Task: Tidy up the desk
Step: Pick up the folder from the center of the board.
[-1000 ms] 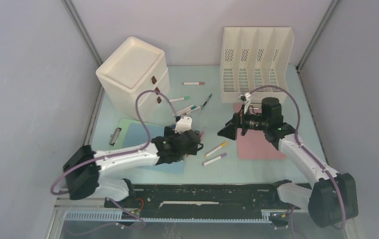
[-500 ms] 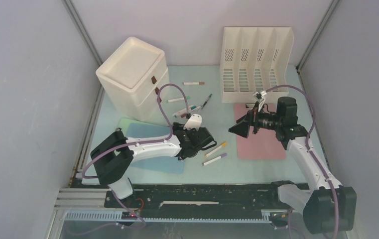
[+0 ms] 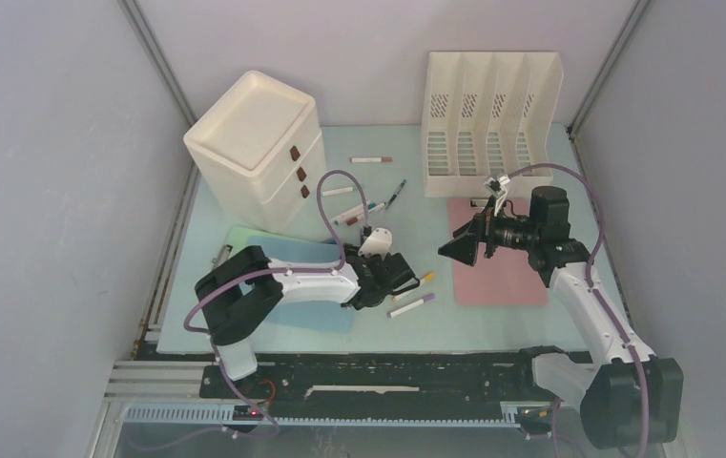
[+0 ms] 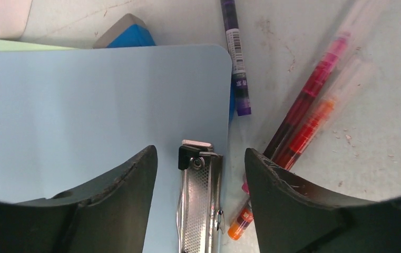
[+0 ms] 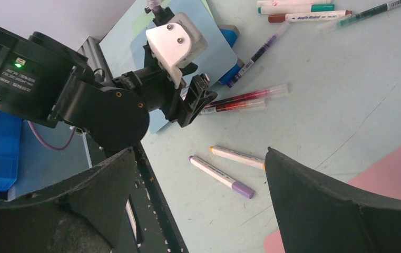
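On the mint-green bench (image 3: pixel 492 320), spread from the near rail to the far wall, little looks sorted. Markers (image 3: pixel 411 305) lie loose mid-bench and the boards lie flat, none in the file rack (image 3: pixel 492 114) at far right, so most work seems left. The left hand (image 4: pixel 201 154) is partly open astride the metal clip (image 4: pixel 201 211) of the blue clipboard (image 4: pixel 108 105), gripping nothing. The right hand (image 3: pixel 451 250) hovers wide open, empty.

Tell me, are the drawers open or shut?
Shut. All three fronts sit flush with the drawer unit, none pulled out.
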